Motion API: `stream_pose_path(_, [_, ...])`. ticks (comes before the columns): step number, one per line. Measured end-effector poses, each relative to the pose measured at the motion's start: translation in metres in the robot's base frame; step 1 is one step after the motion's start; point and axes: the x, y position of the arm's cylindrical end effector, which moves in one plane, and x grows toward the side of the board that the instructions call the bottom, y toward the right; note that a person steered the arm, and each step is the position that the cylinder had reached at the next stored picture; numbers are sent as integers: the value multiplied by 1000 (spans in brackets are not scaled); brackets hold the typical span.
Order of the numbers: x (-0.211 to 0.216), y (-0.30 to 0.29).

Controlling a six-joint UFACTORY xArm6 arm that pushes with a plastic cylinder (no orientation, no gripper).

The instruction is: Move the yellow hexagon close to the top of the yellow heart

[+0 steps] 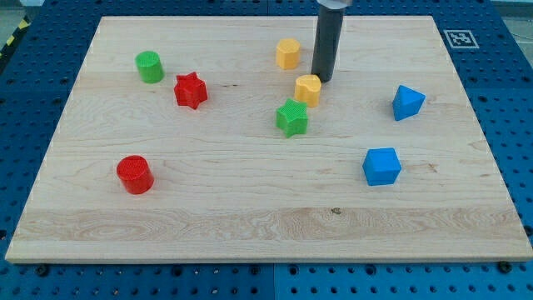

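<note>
Green star (292, 117) crowds yellow heart (307, 89); yellow hexagon (288, 53) unobstructed

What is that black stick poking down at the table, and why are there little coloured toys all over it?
The black stick is part of a robot arm. It cannot grab anything, so nothing is being held; its bottom end, my tip, only slides along the wooden board and pushes things. There is one picture, from one camera looking down at the board from its near side.

The toys are small blocks. Two are yellow: one near the view's top, and one just below and left of my tip, so close I can't tell if they touch. Beside that one sits a green star. At the left are a green cylinder, a red star and a red cylinder. At the right are two blue blocks.
</note>
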Motion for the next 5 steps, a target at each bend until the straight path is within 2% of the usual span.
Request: stream_pose_path(5, [20,8])
